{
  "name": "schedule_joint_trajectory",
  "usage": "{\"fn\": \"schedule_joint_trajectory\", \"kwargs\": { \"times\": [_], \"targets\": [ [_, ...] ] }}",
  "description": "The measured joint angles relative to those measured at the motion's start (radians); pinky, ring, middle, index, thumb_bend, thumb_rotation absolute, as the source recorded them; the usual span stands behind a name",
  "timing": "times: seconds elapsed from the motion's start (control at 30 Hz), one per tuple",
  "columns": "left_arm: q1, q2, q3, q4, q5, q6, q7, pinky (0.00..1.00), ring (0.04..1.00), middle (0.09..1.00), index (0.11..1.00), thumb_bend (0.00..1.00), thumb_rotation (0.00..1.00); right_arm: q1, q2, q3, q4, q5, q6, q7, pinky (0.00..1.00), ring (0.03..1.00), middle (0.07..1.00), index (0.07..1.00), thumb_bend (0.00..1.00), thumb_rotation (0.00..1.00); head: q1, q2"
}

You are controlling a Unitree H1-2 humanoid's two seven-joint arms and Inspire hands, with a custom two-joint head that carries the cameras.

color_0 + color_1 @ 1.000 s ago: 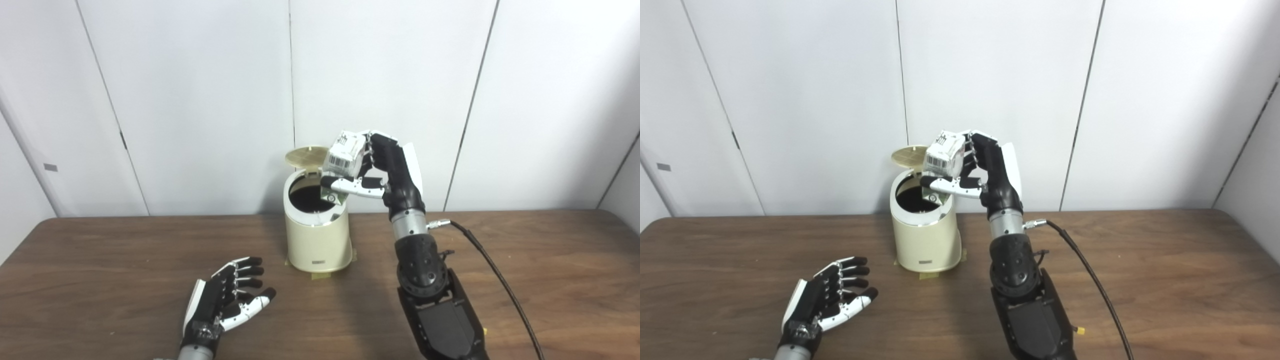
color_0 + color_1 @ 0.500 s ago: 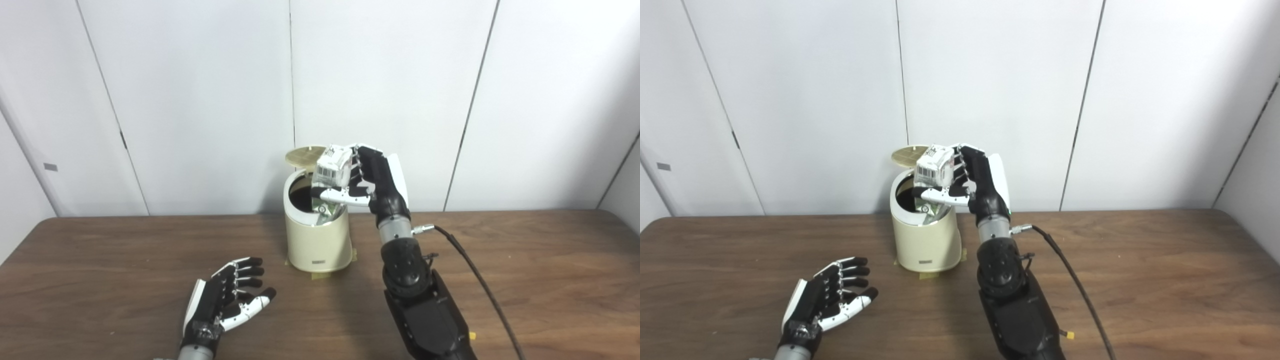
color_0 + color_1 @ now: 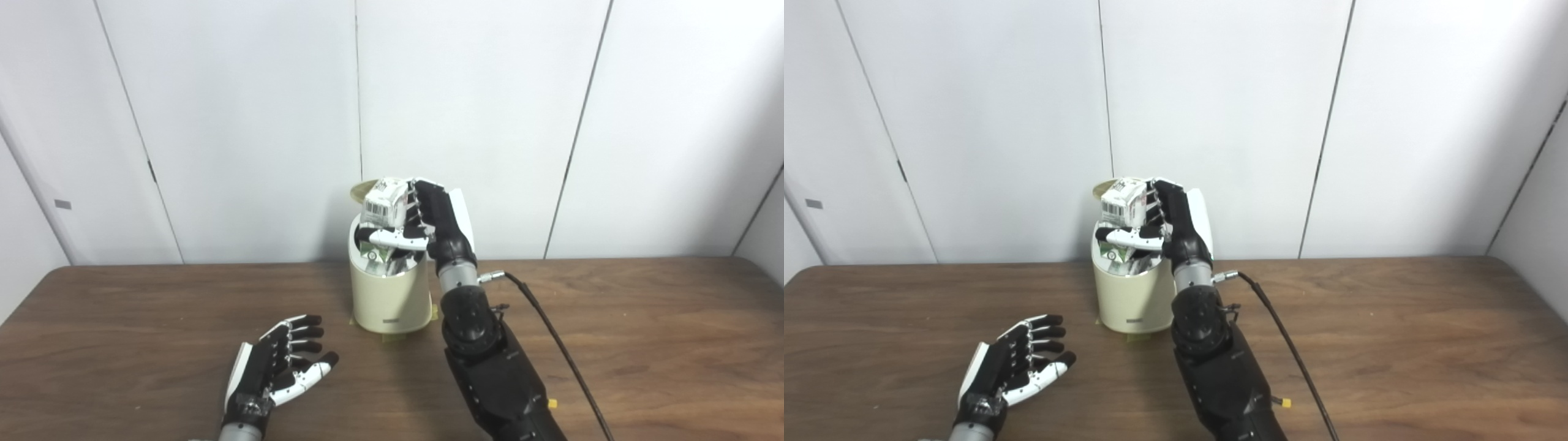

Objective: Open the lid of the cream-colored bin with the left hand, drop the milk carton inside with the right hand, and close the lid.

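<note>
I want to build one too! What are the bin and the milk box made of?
Bin: looks like smooth, slightly glossy cream plastic, judging by its even sheen. Carton: seems printed paperboard, with flat folded faces and a barcode. Neither is certain from sight alone.

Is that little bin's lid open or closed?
Open: the lid stands up behind the bin and the milk carton hangs over its mouth.

My right hand (image 3: pixel 429 217) is black with white panels, and my left hand (image 3: pixel 275 367) matches. The milk carton (image 3: pixel 384 205) is white with a black barcode and green print. The bin (image 3: pixel 389 294) is cream; the desk (image 3: pixel 122 324) is dark brown woodgrain.
</note>
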Motion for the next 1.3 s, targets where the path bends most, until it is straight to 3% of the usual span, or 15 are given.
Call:
{"fn": "schedule_joint_trajectory", "kwargs": {
  "times": [0.77, 1.3],
  "targets": [
    [0.015, 0.0, -0.006, -0.028, 0.004, 0.016, -0.001, 0.57, 0.647, 0.709, 0.723, 0.61, 0.09, -0.04, -0.006, 0.008, 0.095, -0.001, -0.024, -0.037, 0.27, 0.33, 0.45, 0.51, 0.53, 0.0, 0.006, 0.017],
    [0.016, 0.008, -0.005, -0.029, -0.005, 0.017, -0.007, 0.52, 0.618, 0.705, 0.722, 0.6, 0.06, -0.029, -0.075, 0.079, 0.125, -0.113, -0.208, -0.118, 0.29, 0.35, 0.46, 0.502, 0.53, 0.0, -0.012, 0.018]
  ]
}}
